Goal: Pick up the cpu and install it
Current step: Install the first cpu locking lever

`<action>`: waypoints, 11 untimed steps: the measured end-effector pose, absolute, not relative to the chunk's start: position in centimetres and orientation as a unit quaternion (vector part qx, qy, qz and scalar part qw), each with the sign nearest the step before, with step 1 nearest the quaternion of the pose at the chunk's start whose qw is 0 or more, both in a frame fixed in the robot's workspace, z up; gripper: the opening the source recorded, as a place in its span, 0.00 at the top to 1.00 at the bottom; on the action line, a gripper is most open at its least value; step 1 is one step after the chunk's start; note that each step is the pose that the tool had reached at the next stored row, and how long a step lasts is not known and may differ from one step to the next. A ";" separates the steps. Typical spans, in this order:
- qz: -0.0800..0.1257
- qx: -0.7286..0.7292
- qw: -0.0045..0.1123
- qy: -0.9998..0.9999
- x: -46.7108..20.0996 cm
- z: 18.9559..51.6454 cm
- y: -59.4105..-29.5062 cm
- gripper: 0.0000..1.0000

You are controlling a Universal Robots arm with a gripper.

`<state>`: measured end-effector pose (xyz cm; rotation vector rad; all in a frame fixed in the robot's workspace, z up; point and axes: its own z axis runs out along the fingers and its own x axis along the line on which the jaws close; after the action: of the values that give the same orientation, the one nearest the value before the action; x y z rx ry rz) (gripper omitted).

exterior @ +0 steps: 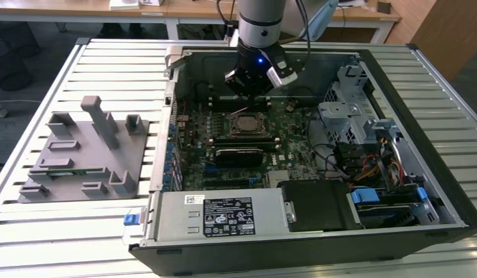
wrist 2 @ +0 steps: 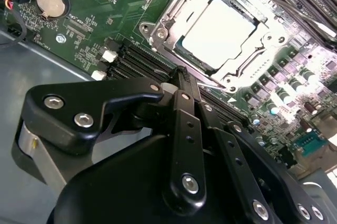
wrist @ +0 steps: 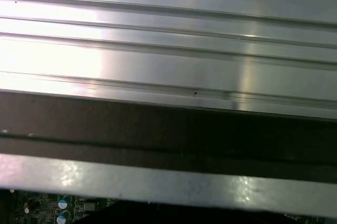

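One cpu point(wrist 2: 220, 28) lies flat, plate up, in the one socket point(exterior: 244, 123) on the motherboard point(exterior: 288, 124) of the open computer case point(exterior: 447, 191); it is square, with no long axis, its edges in line with the frame around it. The one gripper point(exterior: 252, 87) hangs above the board beside the socket, touching neither. In the second wrist view its black linkages point(wrist 2: 181, 145) are drawn together; whether the fingers are closed cannot be told, and nothing shows between them.

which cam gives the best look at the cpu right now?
Second wrist view: the cpu sits in its socket frame, its bright metal top plain, beyond the hand's black linkage. The exterior view shows it small on the motherboard, below the hand. The first wrist view looks at ribbed metal panels instead.
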<state>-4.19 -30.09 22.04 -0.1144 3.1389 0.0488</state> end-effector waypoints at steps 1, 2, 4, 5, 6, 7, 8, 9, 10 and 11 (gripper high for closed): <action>0.016 -0.036 0.000 0.999 -4.2 21.9 -30.1 0.89; 0.016 -0.036 0.000 0.999 -4.2 21.9 -30.1 0.89; 0.016 -0.036 0.000 0.999 -4.1 21.7 -30.1 0.89; 0.016 -0.036 0.000 0.999 -4.0 21.6 -30.1 0.89; 0.016 -0.036 0.000 0.999 -4.0 21.5 -30.0 0.89; 0.016 -0.036 0.000 0.999 -3.9 21.4 -30.0 0.89; 0.016 -0.036 0.000 0.999 -3.9 21.4 -30.0 0.89; 0.016 -0.036 0.000 0.999 -3.9 21.3 -30.0 0.89; 0.016 -0.036 0.000 0.999 -3.8 21.2 -30.0 0.89; 0.016 -0.036 0.000 0.999 -3.8 21.1 -30.0 0.89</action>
<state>-3.80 -30.03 21.11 -0.1145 3.1388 0.0492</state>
